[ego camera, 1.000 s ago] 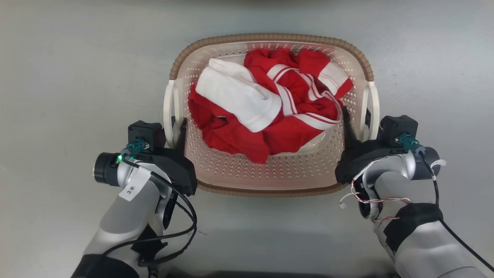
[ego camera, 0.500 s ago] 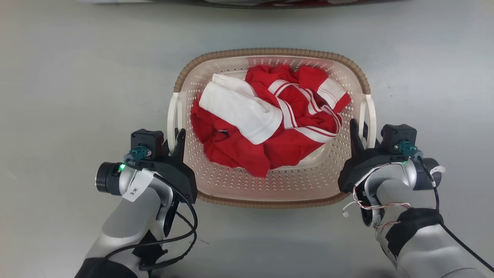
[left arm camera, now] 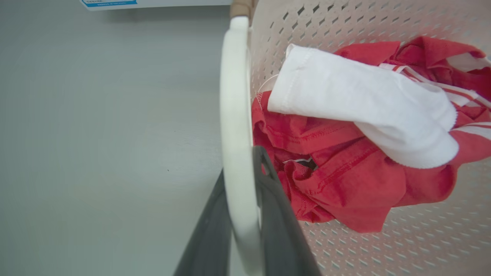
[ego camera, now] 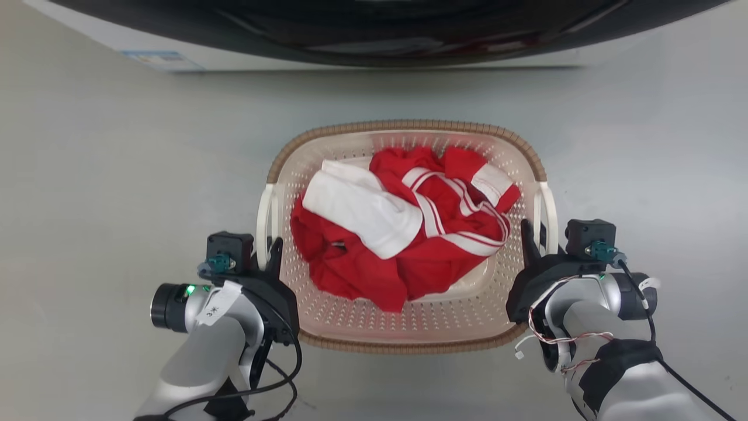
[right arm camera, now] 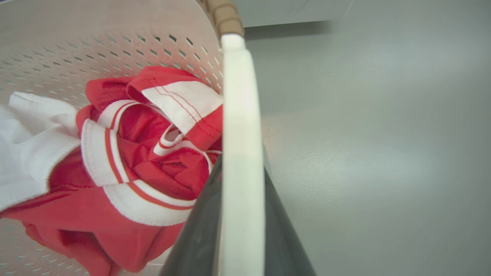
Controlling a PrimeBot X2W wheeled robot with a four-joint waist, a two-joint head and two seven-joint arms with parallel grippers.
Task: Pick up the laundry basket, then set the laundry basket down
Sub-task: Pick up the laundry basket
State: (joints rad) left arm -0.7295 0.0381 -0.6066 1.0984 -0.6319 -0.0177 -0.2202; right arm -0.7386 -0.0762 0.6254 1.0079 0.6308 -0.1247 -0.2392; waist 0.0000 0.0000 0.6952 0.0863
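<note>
Both claws are clamped on the laundry basket (ego camera: pixel 409 124). The left claw (ego camera: pixel 267 248) pinches the left handle (left arm camera: pixel 236 115), one finger inside the wall and one outside. The right claw (ego camera: pixel 536 234) grips the right handle (right arm camera: pixel 239 134) the same way. Both have their fingers together on the plastic, no gap showing.

The basket hangs between the two claws, its far rim ahead of the fingertips. The red clothes (ego camera: pixel 444 234) and white cloth (ego camera: pixel 362 210) sit piled inside, roughly midway between the claws.

What changed over the last second: the whole head view has shifted, so the camera moved. A washing machine (ego camera: pixel 374 35) has come into frame well beyond the fingertips. The basket and arms now read a bit smaller and lower in view. The grip points on the handles look the same as before, and the load has not shuffled.

Judgement: the pick-up is secured and this looks like the lifting phase. I cannot tell whether the base is touching the floor (ego camera: pixel 117 175).

The set-down is still to come. The claws must stay level until the base lands, or the basket will tip.
</note>
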